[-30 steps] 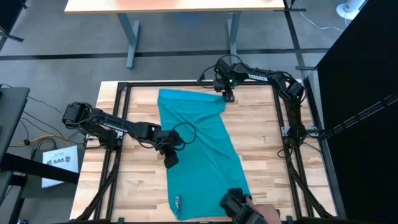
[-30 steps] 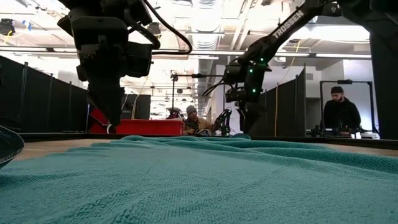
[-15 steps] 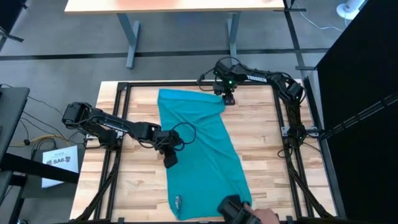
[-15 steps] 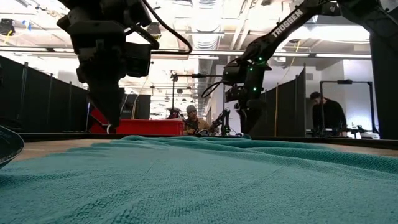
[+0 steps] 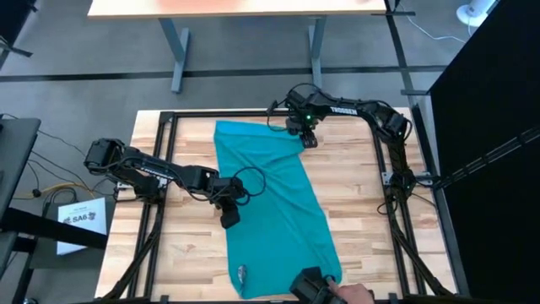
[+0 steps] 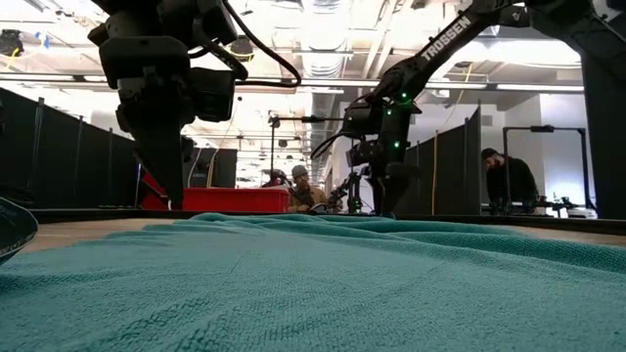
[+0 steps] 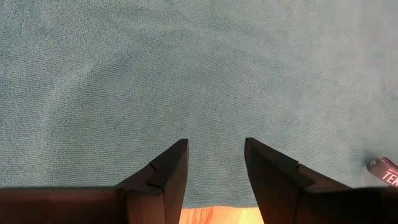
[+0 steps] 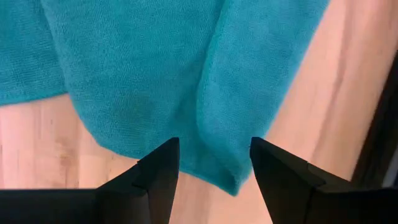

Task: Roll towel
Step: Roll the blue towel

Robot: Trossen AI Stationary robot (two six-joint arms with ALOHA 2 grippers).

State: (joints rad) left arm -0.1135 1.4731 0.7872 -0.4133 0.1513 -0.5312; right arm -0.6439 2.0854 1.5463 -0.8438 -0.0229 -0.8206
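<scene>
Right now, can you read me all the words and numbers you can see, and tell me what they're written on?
"TROSSEN" – white letters on the right arm, seen in the low view.
"SA6" – on the white paper sheet on the floor beside the table.
Red tag on the towel: white letters "TE", the rest cut off, unreadable.
Smaller print under "SA6": too small to read.

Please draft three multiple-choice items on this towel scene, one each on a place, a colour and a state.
1. Where is the right gripper?
A. Over the towel's far corner
B. Beside the table's near edge
C. Off the table

2. What colour is the towel?
A. Red
B. Teal
C. White

3. How do the left gripper's jaws stand?
A. Shut on the towel
B. Open over the towel
C. Shut on a cable

Key: 1 A, the high view shows it at the towel's far corner; 2 B, every view shows teal cloth; 3 B, the left wrist view shows a gap between the jaws, with flat cloth beyond.
</scene>
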